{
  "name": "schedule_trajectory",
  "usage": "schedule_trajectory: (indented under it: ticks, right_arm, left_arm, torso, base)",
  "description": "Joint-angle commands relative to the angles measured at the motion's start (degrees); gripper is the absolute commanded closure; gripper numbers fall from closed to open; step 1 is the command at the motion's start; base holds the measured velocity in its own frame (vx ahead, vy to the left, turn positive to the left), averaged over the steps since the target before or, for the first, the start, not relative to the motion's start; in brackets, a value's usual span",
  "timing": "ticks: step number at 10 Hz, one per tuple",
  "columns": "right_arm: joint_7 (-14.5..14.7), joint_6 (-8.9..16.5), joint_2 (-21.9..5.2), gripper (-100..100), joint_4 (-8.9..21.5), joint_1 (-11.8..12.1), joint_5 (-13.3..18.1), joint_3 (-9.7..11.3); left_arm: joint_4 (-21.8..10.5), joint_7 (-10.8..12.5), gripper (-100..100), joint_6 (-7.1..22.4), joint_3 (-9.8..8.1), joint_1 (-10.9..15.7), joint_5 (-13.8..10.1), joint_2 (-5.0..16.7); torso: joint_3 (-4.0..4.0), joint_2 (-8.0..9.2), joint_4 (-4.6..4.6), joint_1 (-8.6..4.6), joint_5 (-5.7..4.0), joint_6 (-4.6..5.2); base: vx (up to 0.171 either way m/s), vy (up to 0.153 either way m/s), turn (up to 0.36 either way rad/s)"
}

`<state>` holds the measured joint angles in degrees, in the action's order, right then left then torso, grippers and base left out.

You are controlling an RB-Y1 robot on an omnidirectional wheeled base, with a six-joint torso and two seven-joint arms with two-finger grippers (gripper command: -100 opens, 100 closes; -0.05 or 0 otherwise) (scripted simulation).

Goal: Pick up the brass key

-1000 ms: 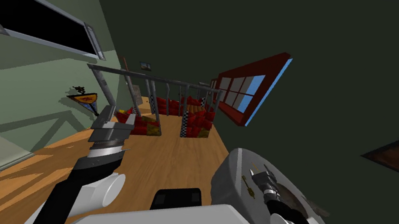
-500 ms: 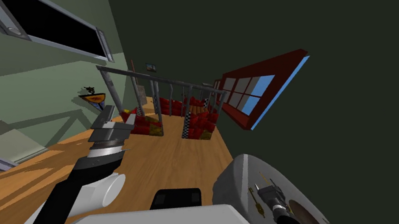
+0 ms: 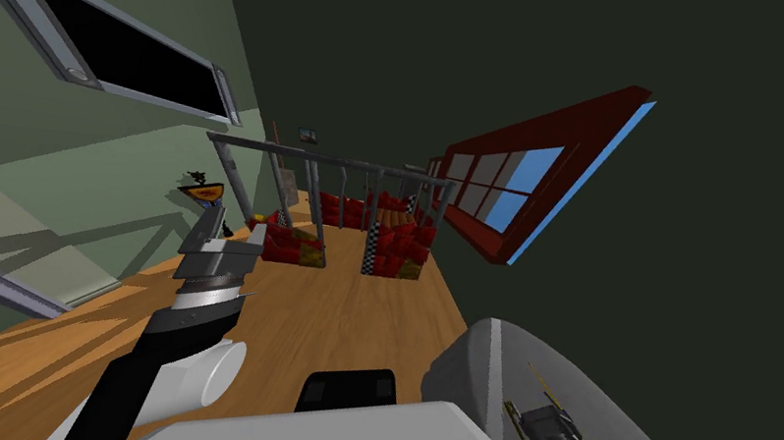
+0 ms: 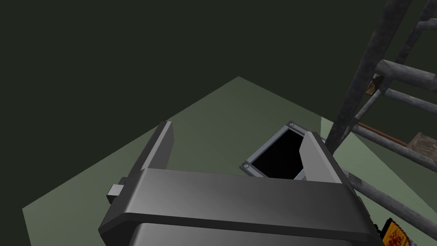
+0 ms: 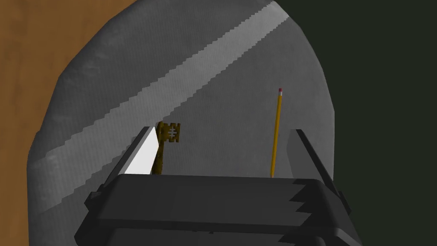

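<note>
Right wrist view: the right gripper (image 5: 225,131) has its two thin grey fingers (image 5: 143,151) spread wide and nothing between the pads, so no grasp yet. The small brass-coloured key with a toothed bit (image 5: 165,141) lies flat on the round grey bench (image 5: 213,64), inside the gap but hard against one finger, the one farther from the pencil. I cannot tell whether it touches that finger. The key's long axis runs roughly along the fingers. Its bit end points away from the gripper body and its shaft disappears under the dark block.

The thin yellow pencil with a red tip (image 5: 276,128) also lies inside the gap, near the other finger and about parallel to the key, the two well apart. How high the fingertips stand above the bench is not readable.

Judgement: the key is off-centre, so the hand needs a small sideways shift toward it before closing. The fingers would close across the shaft, which suits the grasp. The risk is sweeping the pencil in as well.

The right arm is plainly the nearer one. The left gripper (image 4: 237,129) is raised over the wooden floor (image 3: 333,322), away from the bench, fingers wide apart and holding nothing.
</note>
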<state>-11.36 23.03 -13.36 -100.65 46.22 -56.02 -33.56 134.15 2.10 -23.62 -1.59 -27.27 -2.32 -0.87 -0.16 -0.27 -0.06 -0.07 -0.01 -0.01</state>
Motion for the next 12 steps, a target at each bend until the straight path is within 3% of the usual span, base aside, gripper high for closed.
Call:
schedule_trajectory:
  ticks: [1, 2, 3, 4, 7, 8, 9, 11, 12]
  right_arm:
    - [0.28, 1.23, -0.53, -100, 1.66, 1.39, -2.09, 0.07]
    - [-0.16, 3.63, -0.72, -100, 4.05, 2.73, -3.76, -0.67]
    - [-0.16, 4.14, -0.72, -100, 4.05, 2.73, -3.76, -0.67]
    - [-0.6, 6.44, -0.93, -100, 6.11, 4.04, -5.33, -1.3]
    - [-1.04, 9.74, -1.15, -100, 8.71, 5.32, -6.78, -1.81]
    - [-1.47, 11.64, -1.36, -100, 10.94, 6.55, -8.12, -2.22]
    - [-1.47, 12.39, -1.36, -100, 10.94, 6.55, -8.12, -2.22]
    - [-2.29, 16.38, -1.77, -100, 14.55, 8.8, -10.43, -2.73]
    - [-2.29, 17.29, -1.77, -100, 15.16, 8.8, -10.43, -2.73]
  left_arm:
    - [0.0, 0.0, 0, 0.0, 0.0, 0.0, 0.0, 0.0]
    - [0.0, 0.0, 0, 0.0, 0.0, 0.0, 0.0, 0.0]
    - [0.0, 0.0, 0, 0.0, 0.0, 0.0, 0.0, 0.0]
    - [0.0, 0.0, 0, 0.0, 0.0, -0.01, 0.0, 0.0]
    - [0.0, 0.0, 0, 0.0, 0.0, 0.0, 0.0, 0.0]
    - [0.0, 0.0, 0, 0.0, -0.01, 0.0, 0.0, 0.0]
    - [0.0, 0.0, 0, 0.0, 0.0, 0.0, 0.0, 0.0]
    - [0.0, 0.0, 0, 0.0, 0.0, 0.0, 0.0, 0.0]
    - [0.0, 0.0, 0, 0.0, -0.01, -0.01, 0.0, 0.0]
  torso:
    - [0.0, 0.0, 0.0, 0.0, 0.0, 0.0]
    - [0.02, 0.05, 0.01, 0.02, 0.0, 0.03]
    - [-0.02, -0.04, -0.01, -0.02, 0.01, 0.02]
    - [-0.03, -0.04, -0.01, -0.01, 0.0, 0.01]
    - [0.02, 0.04, 0.01, -0.08, -0.01, 0.01]
    - [0.02, 0.04, 0.01, -0.02, -0.01, 0.02]
    - [0.0, -0.01, 0.0, -0.02, 0.0, 0.0]
    - [0.0, 0.01, 0.0, -0.02, 0.01, 0.01]
    - [-0.04, -0.07, -0.02, -0.12, -0.02, 0.01]
  base:
    - [0.065, -0.028, 0.082]
    - [0.105, -0.045, 0.147]
    - [0.093, -0.035, 0.073]
    - [0.074, -0.028, 0.152]
    - [0.069, -0.047, 0.084]
    - [0.084, -0.044, 0.142]
    - [0.075, -0.036, 0.084]
    - [0.094, -0.065, 0.158]
    - [0.081, -0.064, 0.065]
